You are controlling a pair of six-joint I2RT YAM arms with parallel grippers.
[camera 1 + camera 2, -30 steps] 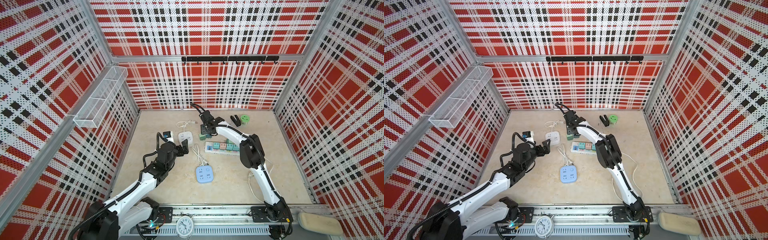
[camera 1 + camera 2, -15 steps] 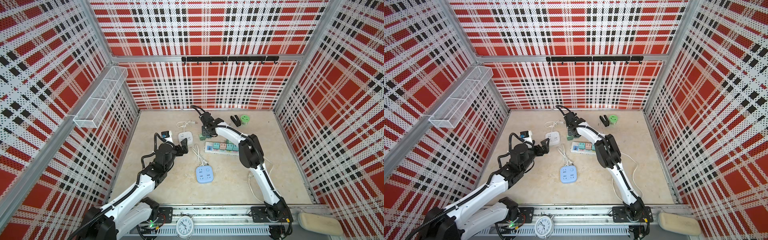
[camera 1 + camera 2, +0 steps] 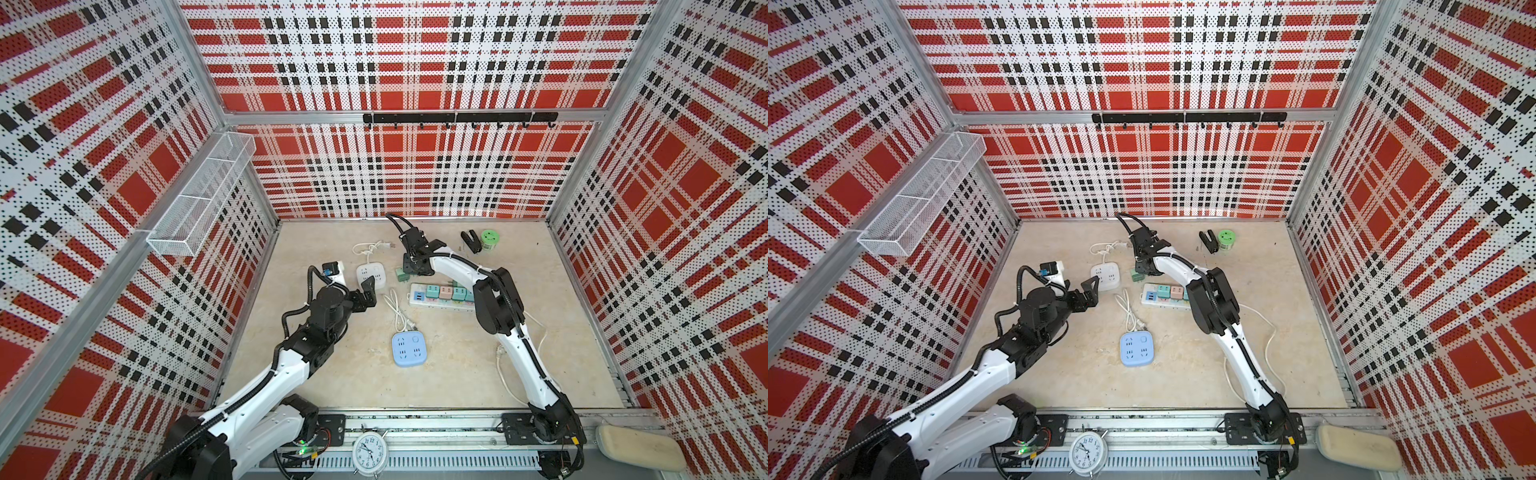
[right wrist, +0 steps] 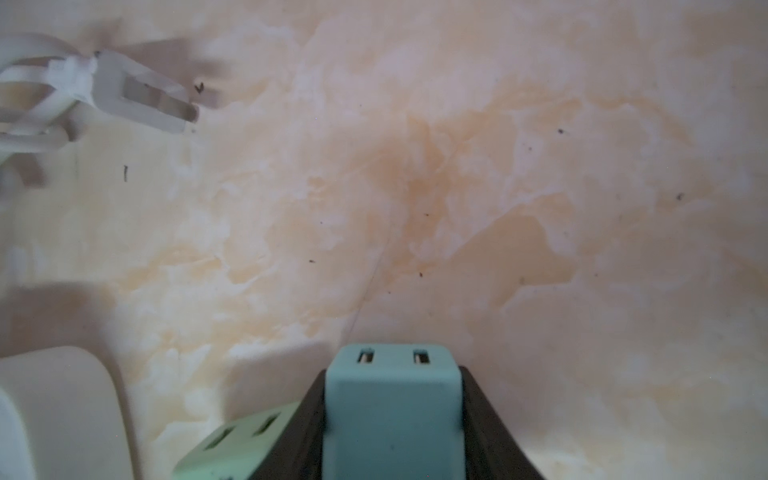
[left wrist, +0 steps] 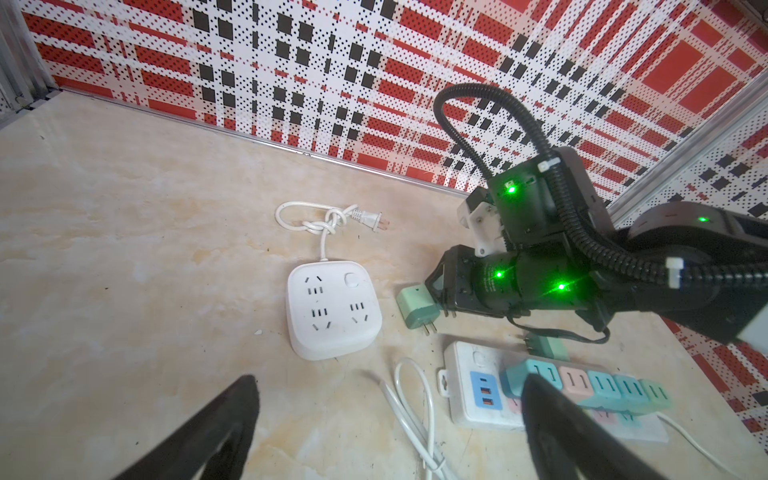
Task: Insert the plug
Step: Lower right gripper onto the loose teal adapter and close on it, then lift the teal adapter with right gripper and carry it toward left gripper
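Teal plug (image 4: 392, 415) now snug between right pincer (image 4: 392, 370) fingers, previously wider.

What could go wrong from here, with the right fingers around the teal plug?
The mint plug lies right beside one of the right fingers, so lifting the teal plug may drag or tip it. The white socket sits loose, and the open left fingers are not holding it. Pressing a plug in could shove it.
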